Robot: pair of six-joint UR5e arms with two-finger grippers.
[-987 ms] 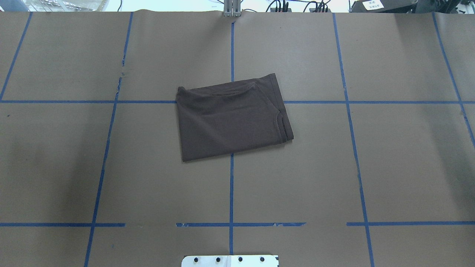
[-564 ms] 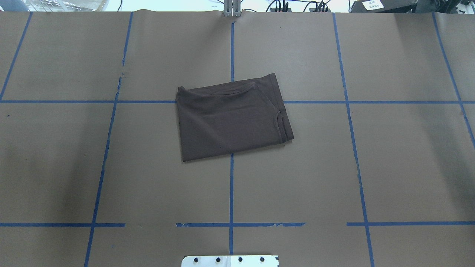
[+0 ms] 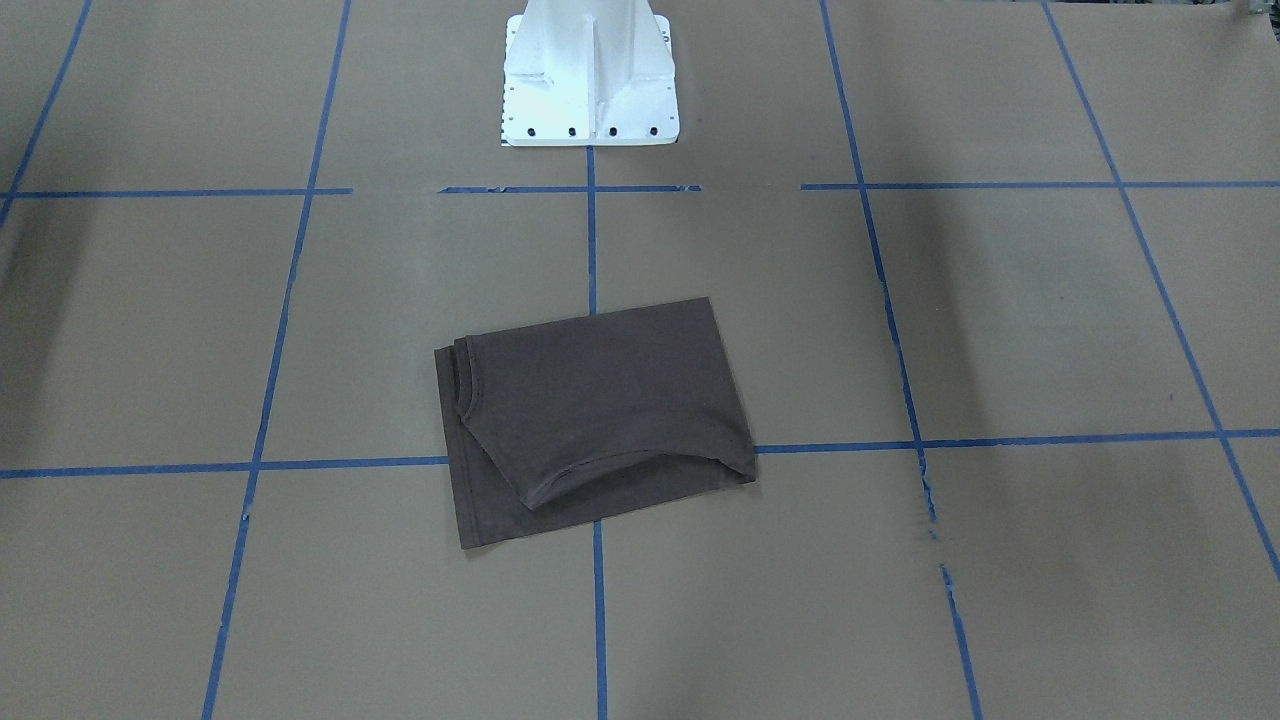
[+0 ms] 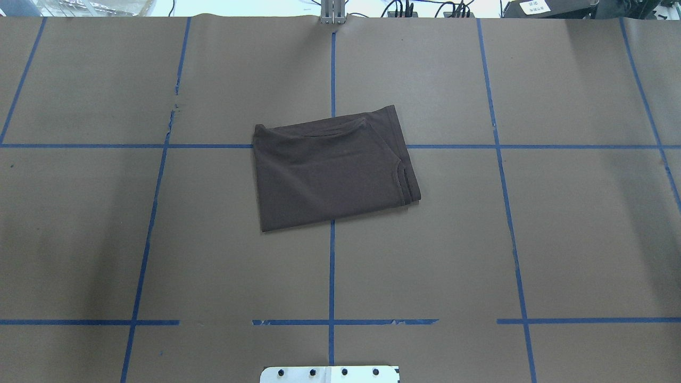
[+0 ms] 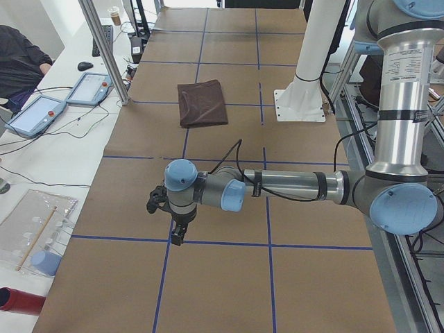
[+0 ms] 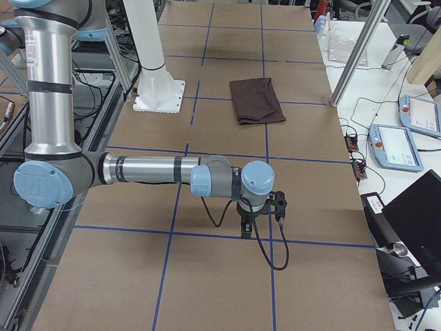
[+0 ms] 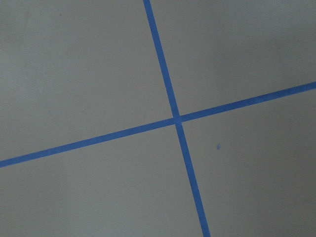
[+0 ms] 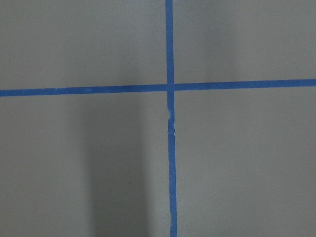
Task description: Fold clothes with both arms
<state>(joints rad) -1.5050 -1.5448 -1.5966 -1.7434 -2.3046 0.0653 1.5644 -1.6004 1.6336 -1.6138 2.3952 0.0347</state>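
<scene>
Front-facing view: the T-shirt (image 3: 600, 410) lies folded into a rough rectangle in the middle of the brown paper surface (image 3: 1000, 320). It covers the crossing of two blue tape lines (image 3: 300, 190), and its collar opening is toward the robot's right. The white pedestal (image 3: 590, 80) stands behind it at the robot's side of the surface, well apart from the cloth.

Overhead view: the shirt is in the same place, a little turned against the tape grid, and flat. At the far edge of the surface I see a small metal post (image 4: 332, 13) and some black cables (image 4: 425, 9). Both are far from the shirt.

Left side view: the left arm (image 5: 291, 186) is stretched out low over the near part of the surface, well apart from the shirt, with its wrist turned down over a tape line. Its jaws point downward and I cannot tell how wide they are. Beside the surface there are two tablets (image 5: 94, 87), a slanted metal pole (image 5: 104, 48) and a seated person (image 5: 17, 59).

Right side view: the right arm (image 6: 145, 169) is stretched in the same manner, also well apart from the shirt. I cannot tell the state of its jaws either. Two control tablets (image 6: 394, 146) and a black laptop (image 6: 413, 221) lie on the side table.

Left wrist view: only brown paper and one tape crossing (image 7: 177, 119).

Right wrist view: another tape crossing (image 8: 169, 87), with a soft shadow below it.
</scene>
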